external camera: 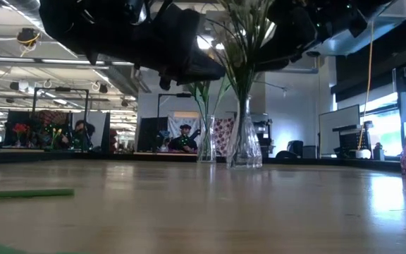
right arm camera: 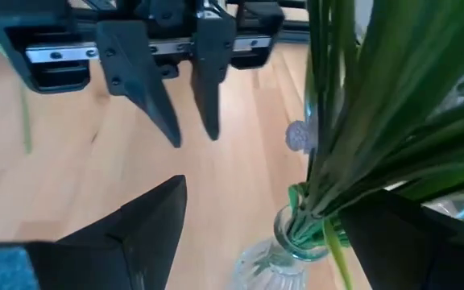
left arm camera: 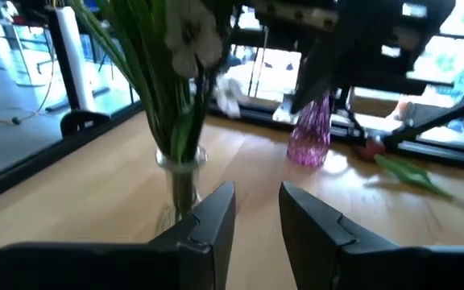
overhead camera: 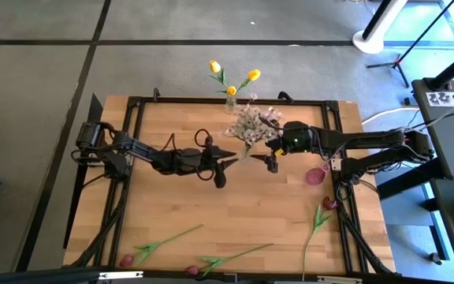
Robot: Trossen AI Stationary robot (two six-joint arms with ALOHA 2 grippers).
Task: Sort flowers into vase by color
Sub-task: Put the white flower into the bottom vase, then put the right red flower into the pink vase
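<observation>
A clear glass vase (overhead camera: 247, 146) stands mid-table holding a spray of tiny white-pink blossoms (overhead camera: 251, 122); its neck shows in the right wrist view (right arm camera: 284, 250). My right gripper (overhead camera: 265, 154) is open just to the vase's right, one finger on each side of the stems (right arm camera: 337, 145), touching nothing that I can see. My left gripper (overhead camera: 228, 156) is just to the vase's left, its fingers (left arm camera: 256, 201) parted with nothing between them. Yellow tulips (overhead camera: 231, 79) stand in a second clear vase (overhead camera: 229, 102) at the far edge. Three dark red-pink tulips (overhead camera: 164, 241) (overhead camera: 231, 256) (overhead camera: 319, 221) lie flat near the front edge.
A pink glass vase (overhead camera: 315, 175) stands to the right of the middle, under my right arm. The black frame (overhead camera: 235, 101) runs round the tabletop. Bare wood lies between the vases and the tulips at the front. People sit in the room beyond the table (external camera: 183, 137).
</observation>
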